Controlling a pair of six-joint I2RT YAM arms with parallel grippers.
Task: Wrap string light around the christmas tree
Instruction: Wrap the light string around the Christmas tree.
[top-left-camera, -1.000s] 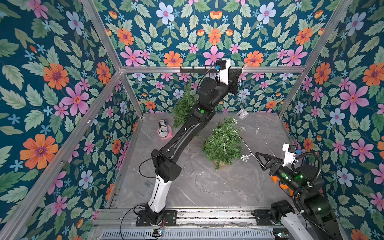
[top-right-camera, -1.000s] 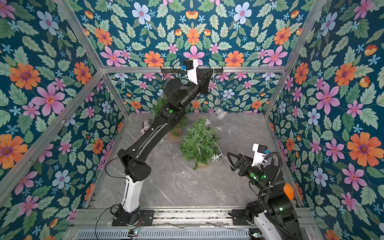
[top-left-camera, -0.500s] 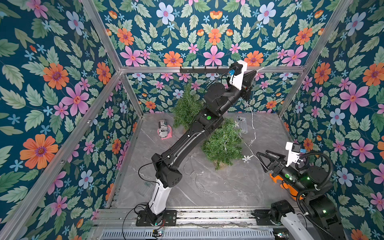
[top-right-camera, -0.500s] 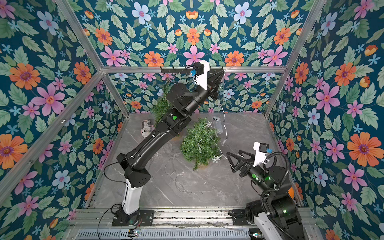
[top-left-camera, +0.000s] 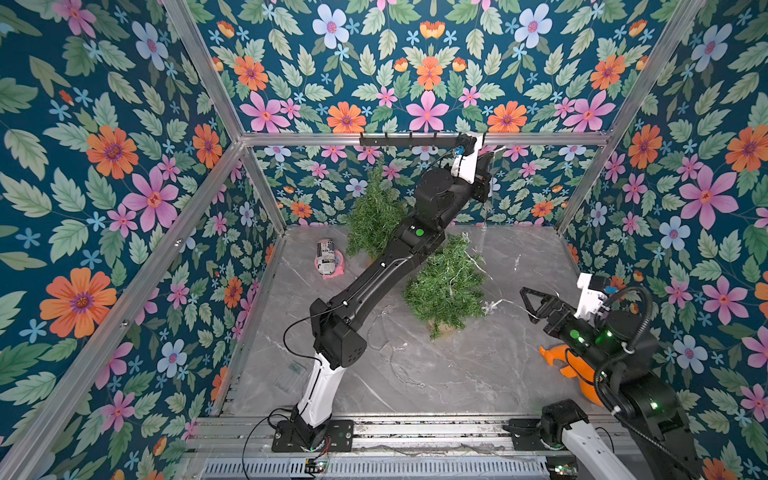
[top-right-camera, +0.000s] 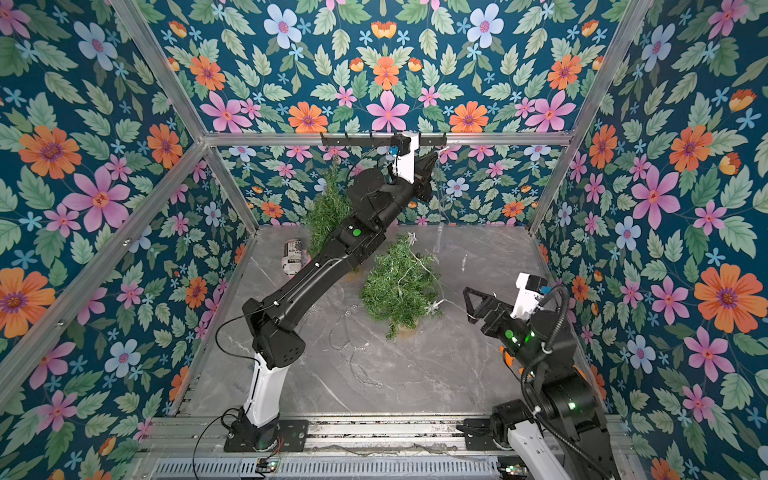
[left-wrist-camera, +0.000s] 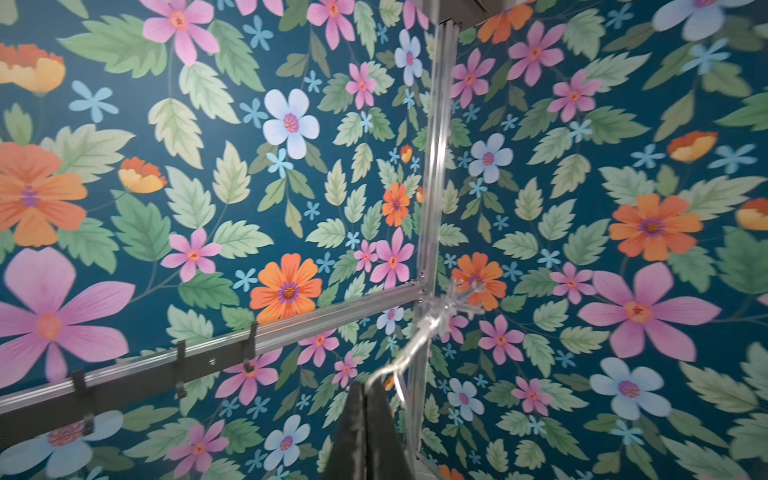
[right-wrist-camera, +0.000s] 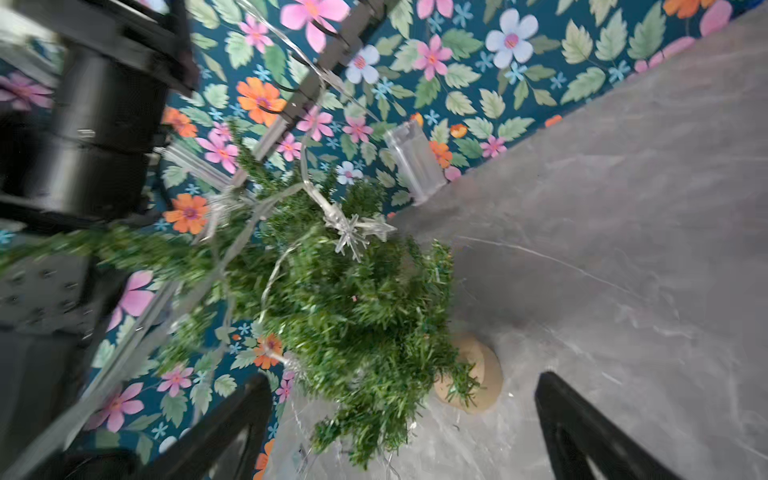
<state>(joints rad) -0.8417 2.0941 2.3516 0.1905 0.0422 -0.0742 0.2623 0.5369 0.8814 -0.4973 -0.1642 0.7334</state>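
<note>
**Top views.** The left arm (top-left-camera: 374, 286) reaches up and across to the black hook rail (top-left-camera: 399, 140) on the back wall. The left gripper (top-right-camera: 433, 157) sits just under that rail, and its jaws cannot be judged at this size. From it the string light (top-left-camera: 484, 220) drops as a thin pale line to the top of the christmas tree (top-left-camera: 446, 286), where more strands lie draped over the branches. In both top views that tree stands near the middle of the grey marble table (top-left-camera: 436, 374). A second tree (top-left-camera: 374, 216) stands behind it by the back wall, with a can (top-left-camera: 328, 259) just beside it. The right gripper (top-left-camera: 528, 305) is near the christmas tree but apart from it, with its jaws spread wide and nothing between them. An orange object (top-left-camera: 569, 365) lies below the right arm.

**Left wrist view.** The left gripper (left-wrist-camera: 366, 384) has its jaws pressed together on the string light (left-wrist-camera: 415, 340). The wire runs from the tips to a clear star light (left-wrist-camera: 457, 297), seen against the floral wall.

**Right wrist view.** The right gripper (right-wrist-camera: 401, 377) has its fingers (right-wrist-camera: 232, 424) set far apart and holds nothing. The christmas tree (right-wrist-camera: 353, 311) fills the middle of the view on a round wooden base (right-wrist-camera: 478, 382). The string light (right-wrist-camera: 270, 282) loops over its branches, with a star light (right-wrist-camera: 353, 232) near the top. A clear box (right-wrist-camera: 413, 164) shows by the wall; whether it hangs or rests cannot be told.
</note>
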